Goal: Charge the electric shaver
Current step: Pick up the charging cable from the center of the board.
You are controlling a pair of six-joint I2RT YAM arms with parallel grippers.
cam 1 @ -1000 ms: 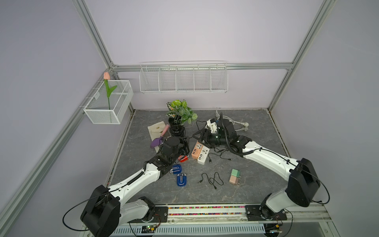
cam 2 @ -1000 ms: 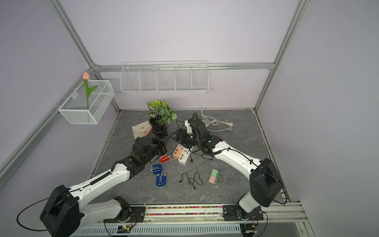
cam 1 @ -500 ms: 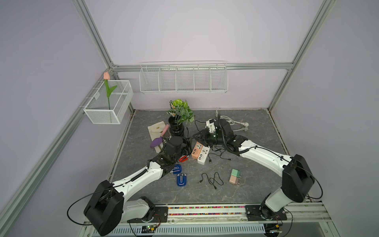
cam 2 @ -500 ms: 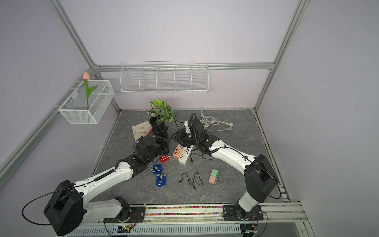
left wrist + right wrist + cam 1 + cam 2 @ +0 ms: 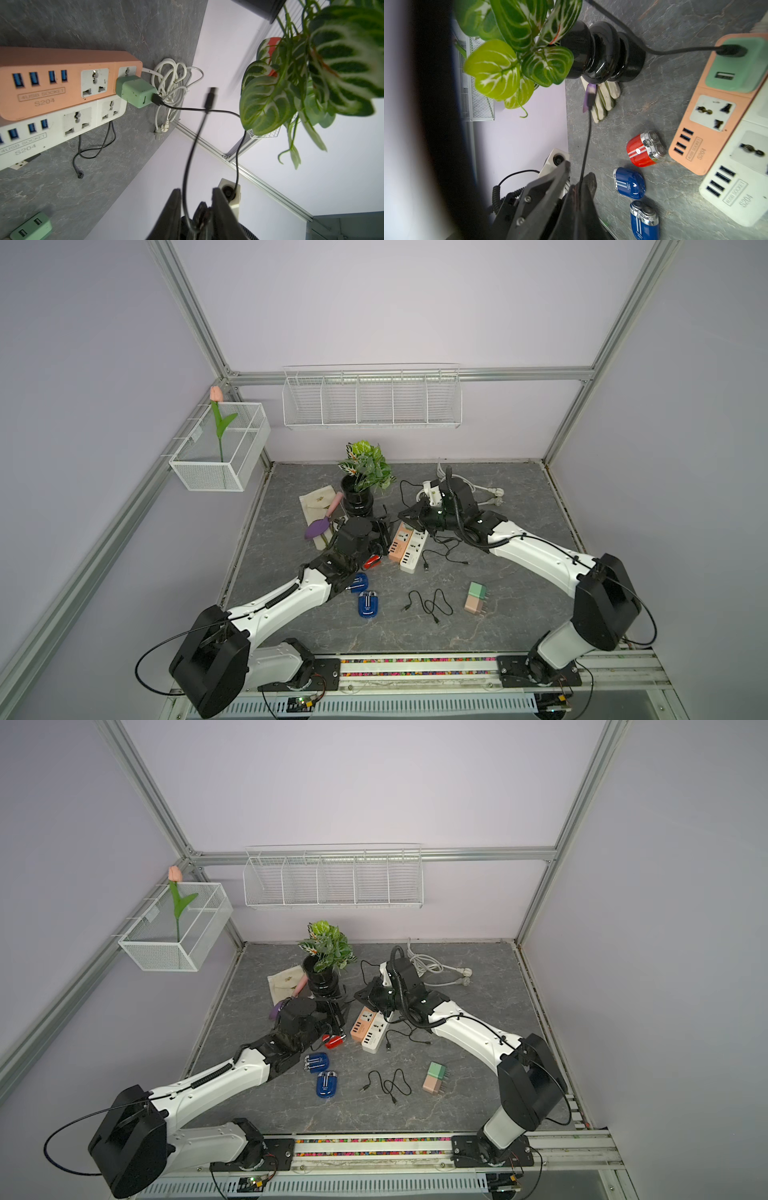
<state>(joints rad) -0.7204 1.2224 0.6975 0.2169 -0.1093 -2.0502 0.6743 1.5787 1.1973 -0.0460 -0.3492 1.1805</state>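
A red electric shaver (image 5: 644, 149) (image 5: 372, 561) lies on the table beside an orange power strip (image 5: 62, 83), with two blue shavers (image 5: 630, 182) (image 5: 643, 218) nearer the front. A green charger (image 5: 136, 91) sits in the strip, and a black cable runs from it. My right gripper (image 5: 582, 180) (image 5: 409, 516) is shut on that cable several centimetres behind its free plug (image 5: 590, 95) (image 5: 211, 97), which points up in the air. Facing it tip to tip, my left gripper (image 5: 196, 190) (image 5: 384, 531) is open, and the cable runs loose between its fingers.
A potted plant (image 5: 361, 485) stands right behind both grippers, its leaves close over them. A white power strip (image 5: 413, 551) lies against the orange one. A loose black cable (image 5: 428, 605), two spare adapters (image 5: 476, 597), a purple trowel (image 5: 318, 526) and a coiled white cord (image 5: 482, 491) lie around.
My right gripper has moved slightly away from the left one and closed on the cable. My left gripper, shut before, has opened around it.
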